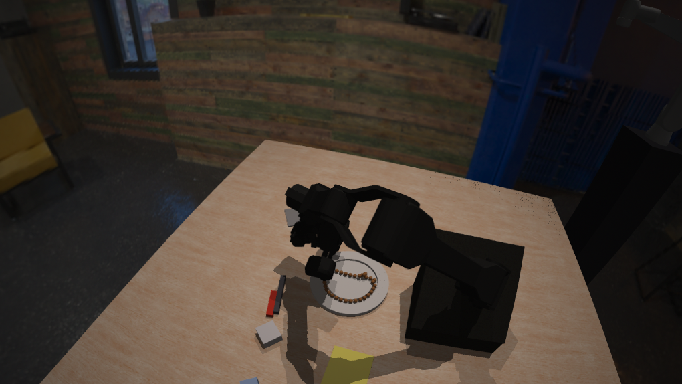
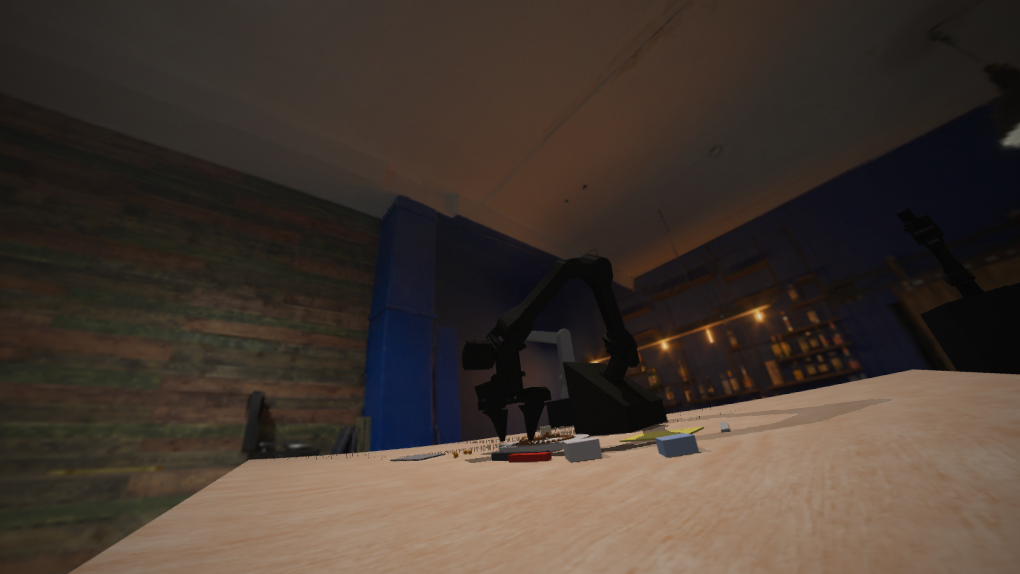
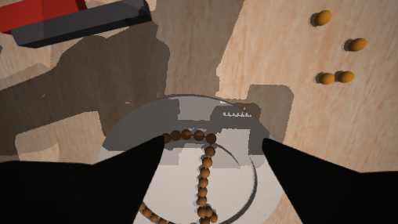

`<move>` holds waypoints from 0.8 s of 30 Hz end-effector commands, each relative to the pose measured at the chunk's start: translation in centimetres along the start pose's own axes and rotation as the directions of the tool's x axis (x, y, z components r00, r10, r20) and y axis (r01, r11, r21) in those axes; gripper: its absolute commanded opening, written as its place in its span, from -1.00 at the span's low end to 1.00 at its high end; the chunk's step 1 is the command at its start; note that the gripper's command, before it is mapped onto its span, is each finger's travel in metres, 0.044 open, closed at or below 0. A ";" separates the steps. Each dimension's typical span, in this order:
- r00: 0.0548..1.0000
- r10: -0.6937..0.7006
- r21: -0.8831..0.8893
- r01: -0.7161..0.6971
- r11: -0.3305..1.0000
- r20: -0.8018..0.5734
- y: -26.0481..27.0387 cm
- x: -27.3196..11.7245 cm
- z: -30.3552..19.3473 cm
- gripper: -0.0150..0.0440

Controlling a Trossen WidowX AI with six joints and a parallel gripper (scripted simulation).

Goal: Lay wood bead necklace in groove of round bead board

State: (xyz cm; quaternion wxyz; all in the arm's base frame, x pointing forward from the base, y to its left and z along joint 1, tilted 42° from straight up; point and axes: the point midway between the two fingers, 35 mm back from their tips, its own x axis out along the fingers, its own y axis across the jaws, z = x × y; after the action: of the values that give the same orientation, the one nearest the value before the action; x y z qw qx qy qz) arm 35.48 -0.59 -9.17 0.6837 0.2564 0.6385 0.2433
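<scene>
The round white board [image 1: 382, 286] [image 3: 270, 200] lies on the table. The brown bead necklace [image 1: 350, 300] [image 3: 203, 182] lies on it. In the top view, its near side follows a curve along the groove [image 1: 352, 259] [image 3: 255, 184]. Another run of beads cuts almost straight across the middle, with a small clump at its end. The groove's far arc in the top view, on the right in the wrist view, is bare. My gripper [image 2: 516, 438] [image 3: 213, 142] is open and empty, low over the board, with the straight run between its spread fingers. The left finger hides some beads in the wrist view.
Red [image 1: 271, 304] [image 3: 43, 13] and dark grey [image 1: 280, 296] [image 3: 84, 23] bars lie beside the board. A white block [image 1: 269, 333], a yellow sheet [image 1: 350, 367], a blue block [image 2: 677, 444] and a flat grey piece [image 2: 418, 457] lie around. Several loose orange beads [image 3: 323, 18] lie beyond the board.
</scene>
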 end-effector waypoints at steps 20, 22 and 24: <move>1.000 -0.001 -0.005 0.001 1.000 -0.002 0.0 -0.1 0.0 1.00; 1.000 -0.001 -0.005 0.001 1.000 -0.002 0.0 -0.1 0.0 1.00; 1.000 -0.002 0.014 0.002 1.000 -0.002 0.0 -0.5 -0.1 0.82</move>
State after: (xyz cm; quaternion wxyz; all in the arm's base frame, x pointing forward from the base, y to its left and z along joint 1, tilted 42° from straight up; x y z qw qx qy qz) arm 35.47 -0.68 -9.03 0.6832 0.2570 0.6388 0.2432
